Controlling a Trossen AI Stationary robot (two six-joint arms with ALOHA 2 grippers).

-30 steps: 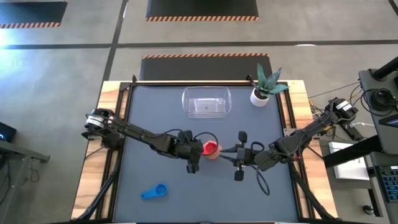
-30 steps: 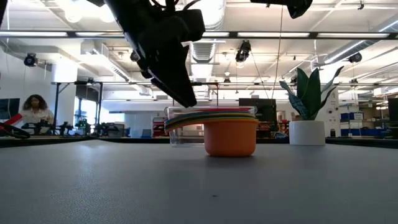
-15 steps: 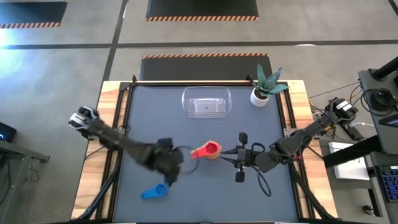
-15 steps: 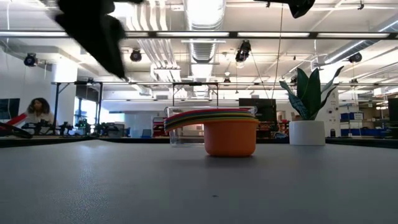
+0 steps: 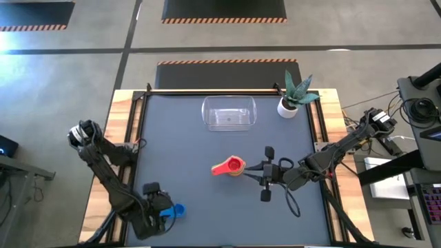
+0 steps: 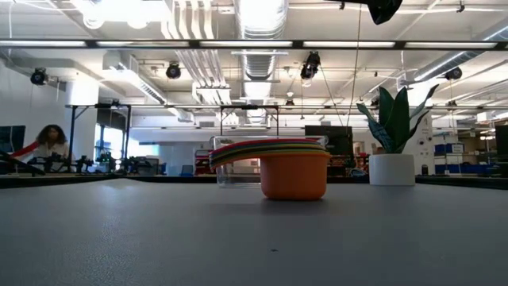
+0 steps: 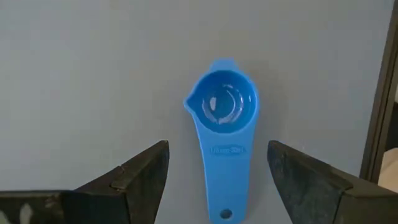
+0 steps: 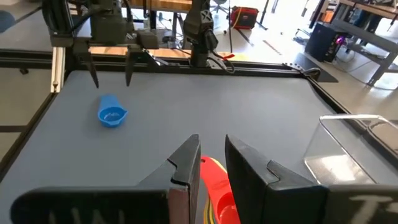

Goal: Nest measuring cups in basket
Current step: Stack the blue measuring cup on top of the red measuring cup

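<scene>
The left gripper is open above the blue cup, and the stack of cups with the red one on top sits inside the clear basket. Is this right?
Not quite. The left gripper is open above the blue cup, but the stack of cups stands on the table, apart from the empty basket, as the high view shows.

dark table (image 5: pixel 193 145) bears stacked cups (image 5: pixel 233 166), blue cup (image 5: pixel 178 209), basket (image 5: pixel 229 114), plant pot (image 5: pixel 287 107)

Overhead, table-level, two wrist views
</scene>
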